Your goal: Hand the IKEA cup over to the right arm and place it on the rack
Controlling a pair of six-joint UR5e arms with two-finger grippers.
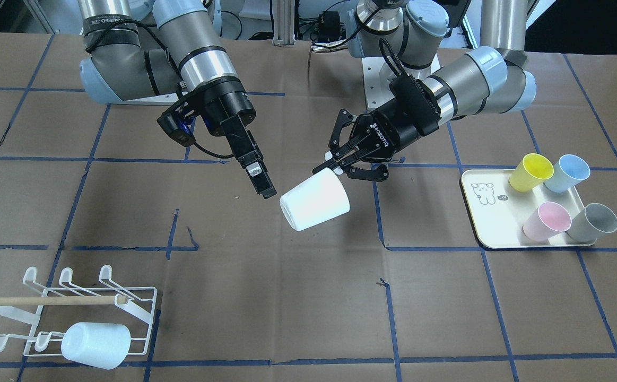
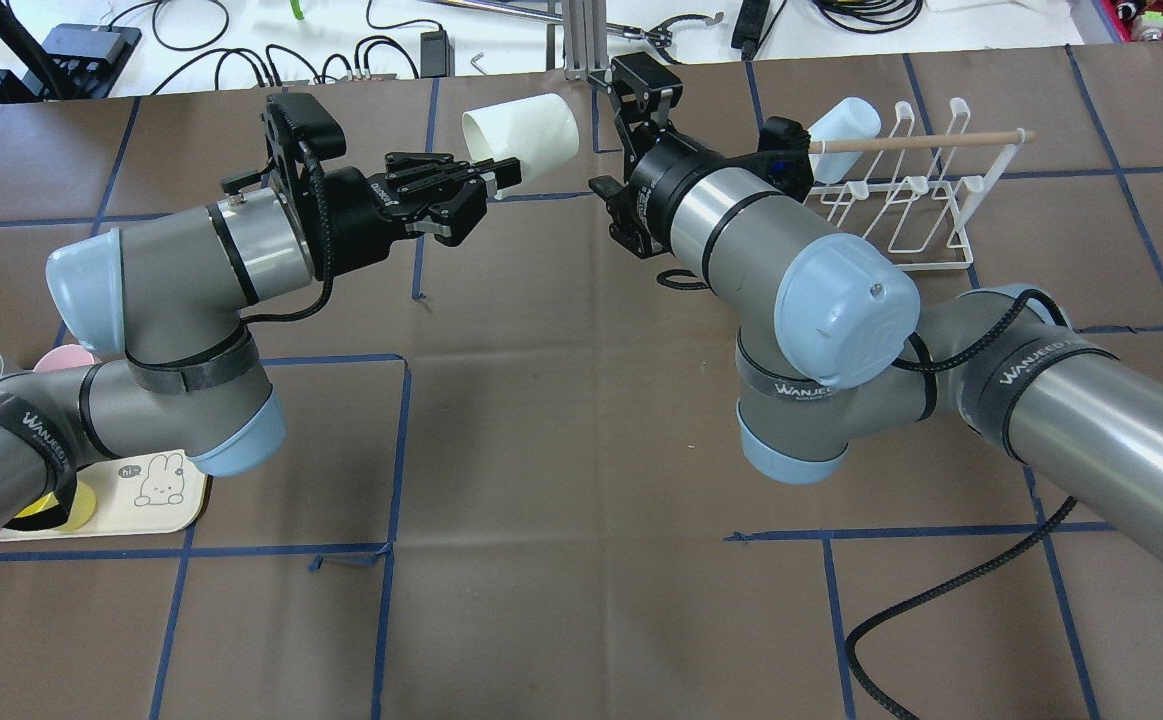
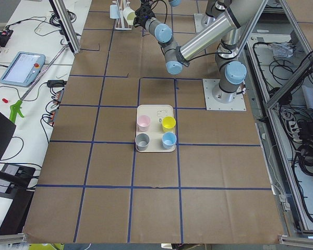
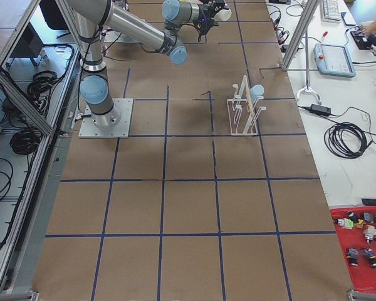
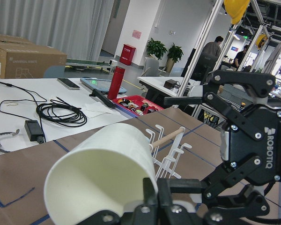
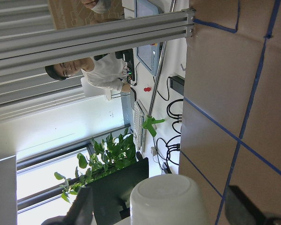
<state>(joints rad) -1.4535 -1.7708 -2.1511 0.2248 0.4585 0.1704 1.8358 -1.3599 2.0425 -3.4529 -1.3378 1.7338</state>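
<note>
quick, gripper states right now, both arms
left gripper: closed on the white cup, at its rim
right gripper: open, fingers spread, facing the cup's base

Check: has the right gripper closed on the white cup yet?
No: the fingers of the right gripper stand apart on either side of the white cup.

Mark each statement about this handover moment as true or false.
1. The left gripper holds the white cup by its rim. True.
2. The right gripper is shut on the white cup. False: it is open, and the cup's base sits between its spread fingers.
3. The rack is empty. False: a pale cup already sits on it.
4. The tray holds a yellow cup, blue cup, pink cup and grey cup. True.
</note>
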